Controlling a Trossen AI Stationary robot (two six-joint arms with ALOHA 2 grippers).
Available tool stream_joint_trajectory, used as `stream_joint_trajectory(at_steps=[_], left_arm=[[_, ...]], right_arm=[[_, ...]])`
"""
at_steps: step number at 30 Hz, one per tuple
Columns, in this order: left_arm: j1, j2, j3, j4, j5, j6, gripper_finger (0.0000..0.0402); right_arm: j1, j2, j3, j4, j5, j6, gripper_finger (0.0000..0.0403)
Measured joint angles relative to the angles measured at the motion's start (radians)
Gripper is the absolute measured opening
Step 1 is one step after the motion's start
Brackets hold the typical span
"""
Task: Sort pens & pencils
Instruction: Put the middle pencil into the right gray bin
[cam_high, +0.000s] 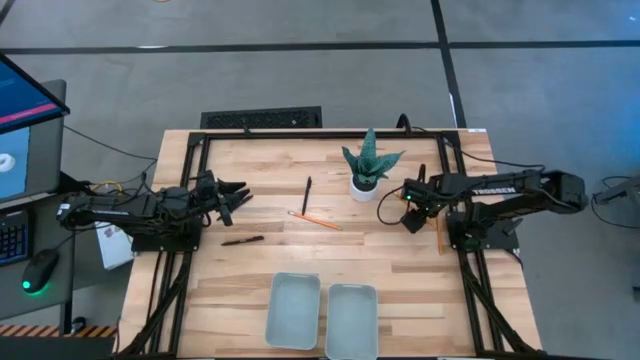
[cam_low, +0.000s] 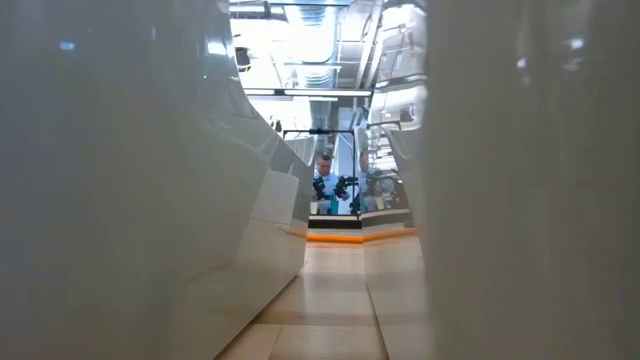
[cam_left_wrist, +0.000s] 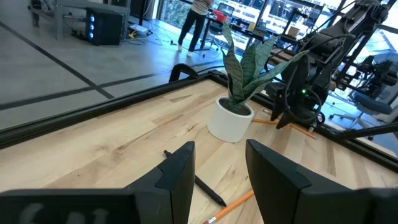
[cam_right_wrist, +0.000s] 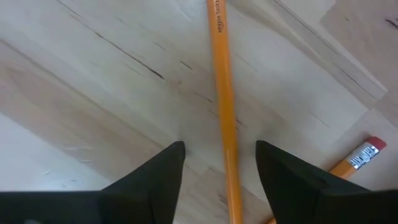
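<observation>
Your right pincer (cam_right_wrist: 219, 168) is lowered over a pencil (cam_right_wrist: 222, 99) near the right edge of the tabletop (cam_high: 250, 170), just right of the potted plant (cam_high: 368, 168) in the overhead frame. In its wrist view the two fingers stand apart with that pencil running straight between them, not yet pinched; a second pencil (cam_right_wrist: 351, 160) with a pink eraser shows at the lower right of that frame. So the step in hand looks like the first pick: a grasp being set up, nothing lifted.

Your left pincer (cam_high: 232, 196) waits at the left side of the overhead frame, released and empty, aimed across the tabletop toward the plant.

The rest of the task's things lie loose in the middle: one pen (cam_high: 307, 195) standing near-vertical in the frame left of the plant, another pen (cam_high: 242, 240) lower left of it, and an orange pencil (cam_high: 316, 220) slanting just below the first pen. The two pale trays (cam_high: 296, 310) sit side by side at the bottom centre, both seemingly unfilled.

Next, you would want the fingers closed squarely on the pencil before lifting, then carried down-frame to one tray. Keep the second pencil nearby from being nudged.
</observation>
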Motion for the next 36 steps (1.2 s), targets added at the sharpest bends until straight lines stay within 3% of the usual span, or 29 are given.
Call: stream_joint_trajectory(at_steps=[7, 14, 36], left_arm=[[0.000, 0.000, 0.000, 0.000, 0.000, 0.000, 0.0133], [0.000, 0.000, 0.000, 0.000, 0.000, 0.000, 0.0133], [0.000, 0.000, 0.000, 0.000, 0.000, -0.001, 0.0133]], right_arm=[[-0.001, 0.000, -0.001, 0.006, -0.009, 0.000, 0.0156], [-0.001, 0.000, -0.002, 0.005, -0.009, 0.000, 0.0120], [-0.001, 0.001, -0.002, 0.002, -0.008, 0.000, 0.0107]])
